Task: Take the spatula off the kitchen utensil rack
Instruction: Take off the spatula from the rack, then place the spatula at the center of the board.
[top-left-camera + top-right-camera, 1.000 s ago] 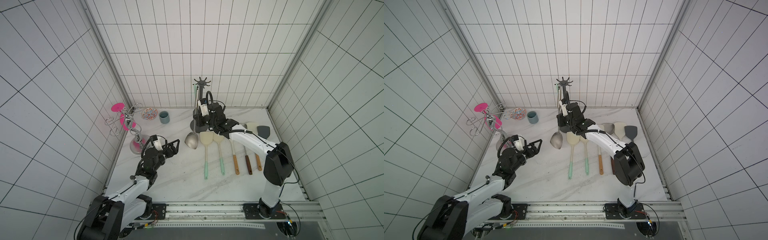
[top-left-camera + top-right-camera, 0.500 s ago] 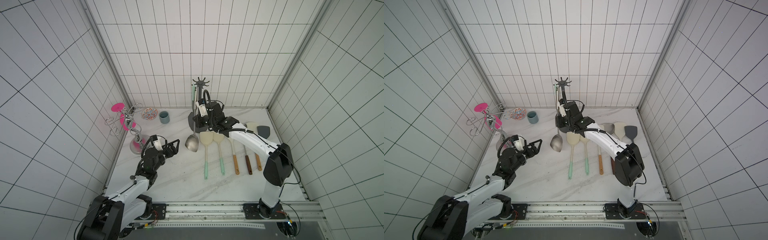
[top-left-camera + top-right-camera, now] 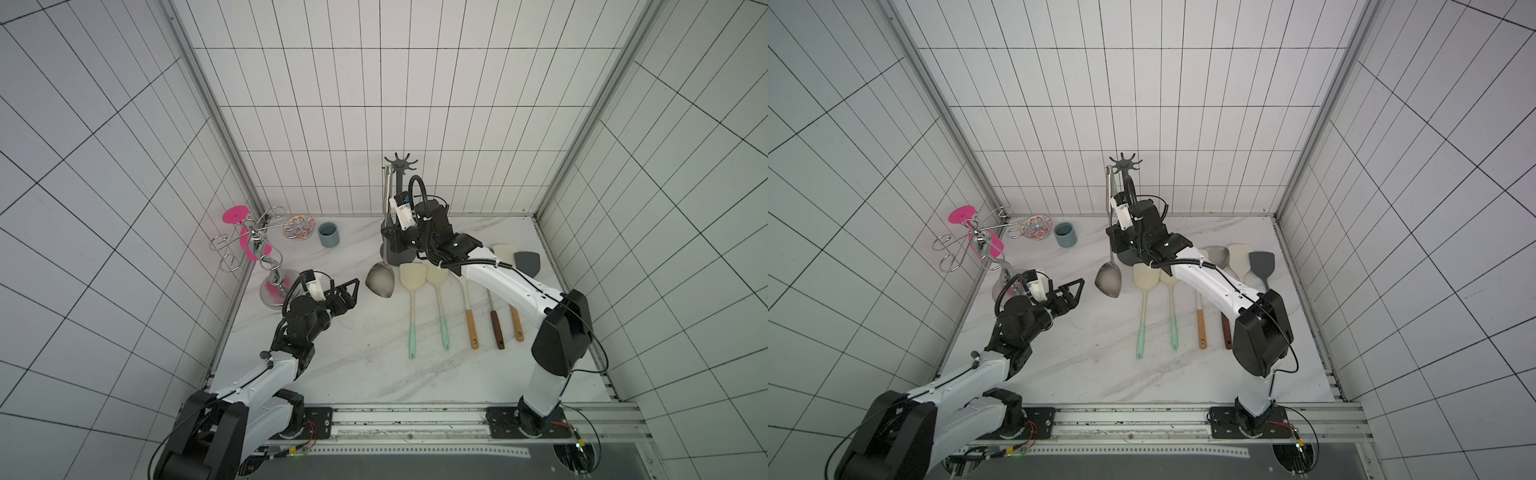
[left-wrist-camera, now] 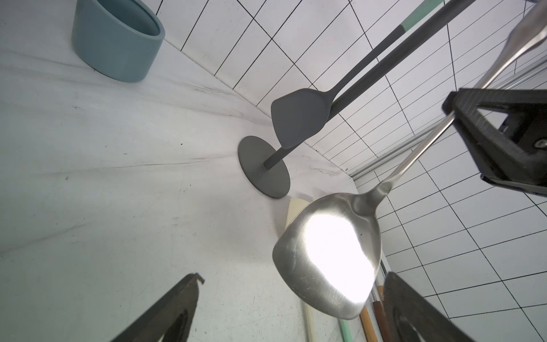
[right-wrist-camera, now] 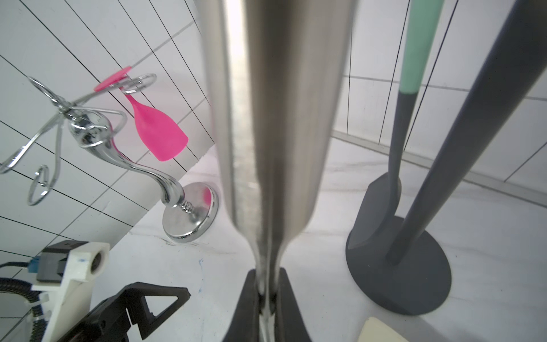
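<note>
Pinches stiff, slick steel spatula at its thin neck with right end effector; left end effector spread wide. Blade-heavy, likely to pivot.

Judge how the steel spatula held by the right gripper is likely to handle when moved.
Probably stiff: the steel spatula hangs straight from the right gripper. Its polished shaft looks slippery, so it might slide in that narrow pinch. The broad blade hangs below the grip, so it may swing if moved quickly.
</note>
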Robot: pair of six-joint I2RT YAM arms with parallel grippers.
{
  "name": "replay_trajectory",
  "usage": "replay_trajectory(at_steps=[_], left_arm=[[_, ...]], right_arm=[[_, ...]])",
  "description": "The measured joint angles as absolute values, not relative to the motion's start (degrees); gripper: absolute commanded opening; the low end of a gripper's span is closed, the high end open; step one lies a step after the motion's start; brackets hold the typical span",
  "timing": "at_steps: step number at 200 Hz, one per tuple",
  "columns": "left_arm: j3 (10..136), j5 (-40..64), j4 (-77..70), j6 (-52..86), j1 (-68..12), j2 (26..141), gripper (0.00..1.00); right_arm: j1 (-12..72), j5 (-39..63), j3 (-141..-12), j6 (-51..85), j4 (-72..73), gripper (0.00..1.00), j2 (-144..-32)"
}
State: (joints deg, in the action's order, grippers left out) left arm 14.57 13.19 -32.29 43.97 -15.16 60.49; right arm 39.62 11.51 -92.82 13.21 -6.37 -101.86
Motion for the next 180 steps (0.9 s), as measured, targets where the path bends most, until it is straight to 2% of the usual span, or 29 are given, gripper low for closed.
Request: replay_trajectory(at_steps=[40, 88, 140, 180], left_arm=[[14.55, 13.69, -32.38, 44.05, -15.16, 60.34, 0.98], [13.96, 16.32, -34.87, 44.1, -15.16, 57.21, 0.97], [13.06, 15.86, -35.81, 39.86, -18.57, 47.75, 0.97], [13.19, 15.09, -35.03, 35.7, -22.46, 48.23, 0.97]], right_arm=[[40.6, 12.49, -80.62, 11.53, 6.59, 0.0, -93.38], [42.78, 12.03, -69.25, 8.91, 21.23, 0.0, -92.07], [43.18, 14.55, -69.25, 9.82, 19.49, 0.0, -93.47], [43.18, 20.64, -69.6, 12.21, 12.62, 0.0, -93.93]])
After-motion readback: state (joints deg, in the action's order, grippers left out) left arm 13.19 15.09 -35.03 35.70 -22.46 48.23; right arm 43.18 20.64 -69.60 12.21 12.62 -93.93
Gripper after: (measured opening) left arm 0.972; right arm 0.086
